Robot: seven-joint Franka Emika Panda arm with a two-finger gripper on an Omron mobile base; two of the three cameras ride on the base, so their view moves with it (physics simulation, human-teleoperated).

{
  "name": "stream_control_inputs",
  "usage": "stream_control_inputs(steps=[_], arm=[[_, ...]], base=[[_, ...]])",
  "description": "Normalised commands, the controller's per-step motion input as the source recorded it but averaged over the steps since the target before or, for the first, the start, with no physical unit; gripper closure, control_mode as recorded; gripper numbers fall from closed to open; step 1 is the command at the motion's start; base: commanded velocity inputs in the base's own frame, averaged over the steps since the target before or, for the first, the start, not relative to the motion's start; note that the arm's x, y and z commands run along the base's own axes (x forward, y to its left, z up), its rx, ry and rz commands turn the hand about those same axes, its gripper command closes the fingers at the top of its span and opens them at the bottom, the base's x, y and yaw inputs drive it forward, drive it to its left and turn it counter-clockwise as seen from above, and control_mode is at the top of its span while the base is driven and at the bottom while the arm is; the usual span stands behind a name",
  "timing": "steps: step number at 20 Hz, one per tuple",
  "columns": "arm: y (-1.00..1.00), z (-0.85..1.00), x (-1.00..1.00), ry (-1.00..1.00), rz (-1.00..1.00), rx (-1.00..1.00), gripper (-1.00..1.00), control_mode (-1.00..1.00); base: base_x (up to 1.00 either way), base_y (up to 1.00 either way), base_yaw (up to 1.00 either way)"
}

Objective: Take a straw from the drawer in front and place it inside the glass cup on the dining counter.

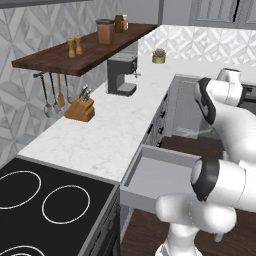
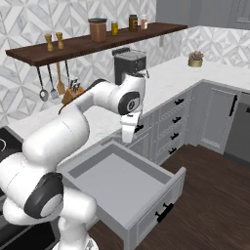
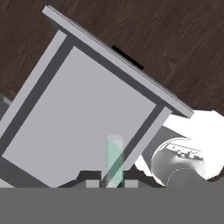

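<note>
The wide grey drawer (image 2: 122,188) stands pulled out below the worktop, and its plain interior (image 3: 74,118) looks bare. My gripper (image 2: 128,139) hangs pointing down over the drawer's back part, a clear way above its floor. In the hand view the straw (image 3: 114,157), a thin pale stick, rises from between the two dark finger tips, and the gripper (image 3: 111,183) is shut on it. From the left base view the drawer (image 1: 160,172) shows beside my arm. The glass cup and the dining counter are out of view.
A marble worktop (image 1: 100,130) carries a knife block (image 1: 80,109) and a coffee machine (image 1: 121,75), with a black stove (image 1: 40,205) at its near end. Narrower grey drawers with dark handles (image 2: 172,122) run to the right. Dark wood floor (image 2: 210,195) lies beyond the drawer front.
</note>
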Motion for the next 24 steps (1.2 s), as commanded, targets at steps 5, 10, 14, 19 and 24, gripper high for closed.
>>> stream_control_inputs(steps=[5, 10, 14, 19, 24], arm=[[0.41, 0.58, -0.57, -0.07, 0.20, -0.09, 1.00, -1.00], [0.44, 0.34, -0.23, 0.00, 0.15, -0.05, 1.00, -1.00], [0.32, 0.08, -0.02, 0.00, 0.18, 0.00, 1.00, -1.00], [0.06, 0.00, -0.09, 0.01, 0.09, 0.00, 1.00, -1.00], [0.00, 0.00, -0.13, 0.00, 0.01, 0.00, 1.00, 1.00]], base=[[0.00, 0.00, 0.00], [0.00, 0.00, 0.00], [0.00, 0.00, 0.00], [0.00, 0.00, 0.00], [-0.80, -0.01, 0.00]])
